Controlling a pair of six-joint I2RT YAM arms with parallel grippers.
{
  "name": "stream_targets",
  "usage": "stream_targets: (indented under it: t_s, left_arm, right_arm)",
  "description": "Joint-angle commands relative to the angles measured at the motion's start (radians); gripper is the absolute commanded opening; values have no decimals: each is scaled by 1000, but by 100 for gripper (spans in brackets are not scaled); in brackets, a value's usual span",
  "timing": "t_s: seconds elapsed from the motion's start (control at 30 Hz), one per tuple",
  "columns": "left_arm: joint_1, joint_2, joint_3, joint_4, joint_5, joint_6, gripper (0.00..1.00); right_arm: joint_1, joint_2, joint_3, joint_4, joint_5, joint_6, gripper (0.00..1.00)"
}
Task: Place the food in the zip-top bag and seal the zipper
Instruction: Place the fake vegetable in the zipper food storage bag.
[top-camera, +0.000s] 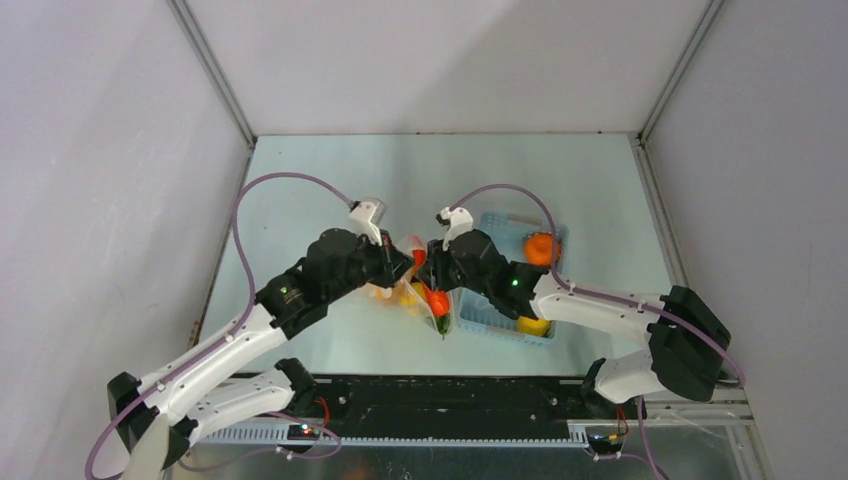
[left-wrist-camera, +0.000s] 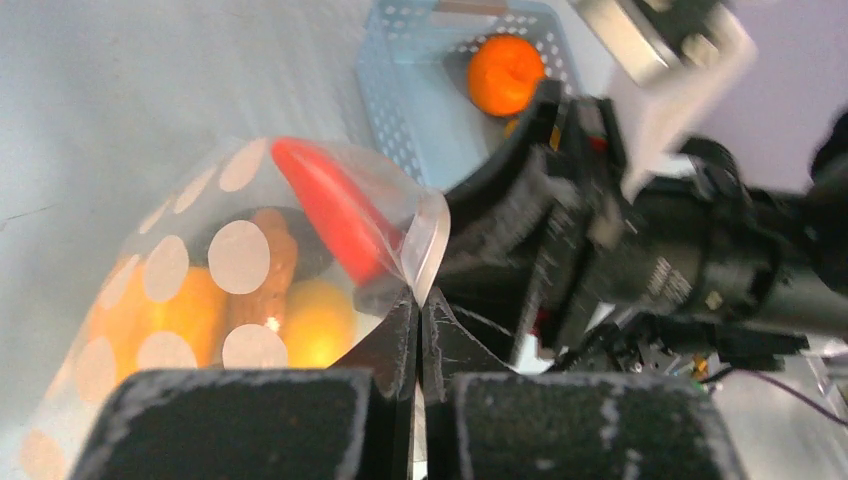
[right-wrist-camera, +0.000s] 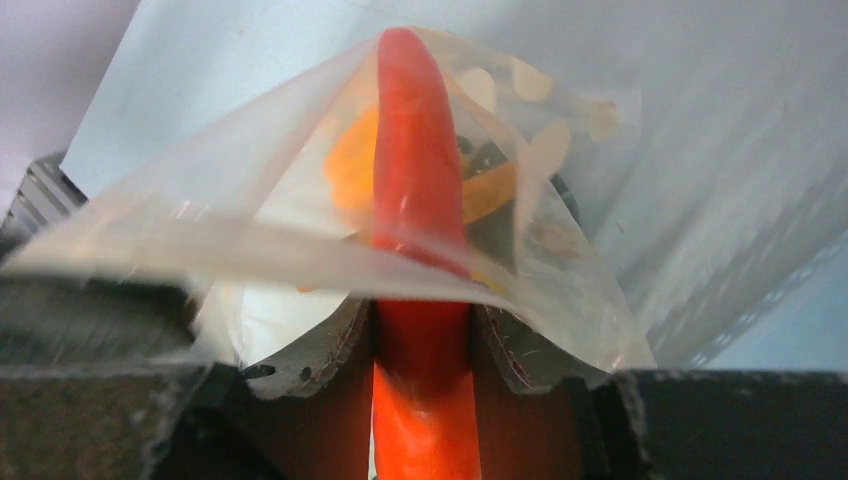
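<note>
Pinches the rim of the zip-top bag (left-wrist-camera: 240, 255) in the fully closed left tool (left-wrist-camera: 418, 300), just beside the blue basket (left-wrist-camera: 400, 100). Grips the red pepper (right-wrist-camera: 415, 200) in the narrowly parted right tool (right-wrist-camera: 420, 340), tip inside the bag mouth. Shows yellow and orange food (left-wrist-camera: 315, 330) inside the bag and an orange fruit (left-wrist-camera: 505, 72) in the basket.

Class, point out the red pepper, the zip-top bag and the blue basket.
red pepper (right-wrist-camera: 422, 350): right wrist view, body below the bag's rim.
zip-top bag (left-wrist-camera: 240, 256): left wrist view, a white dot.
blue basket (left-wrist-camera: 400, 100): left wrist view, left wall.
</note>
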Motion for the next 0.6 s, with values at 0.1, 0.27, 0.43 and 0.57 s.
stream_targets:
  t_s: [0.1, 0.27, 0.43, 0.57]
  left_arm:
    - [-64, 1, 9, 61, 82, 57, 0]
    - [-94, 0, -6, 64, 104, 63, 0]
    - [-112, 10, -31, 101, 148, 46, 0]
    - [-120, 27, -47, 158, 209, 25, 0]
  right_arm:
    - [-127, 37, 70, -184, -51, 388, 0]
    - [-163, 16, 70, -142, 20, 509, 0]
    - [-171, 2, 70, -89, 124, 597, 0]
    - [-162, 29, 70, -55, 242, 676, 0]
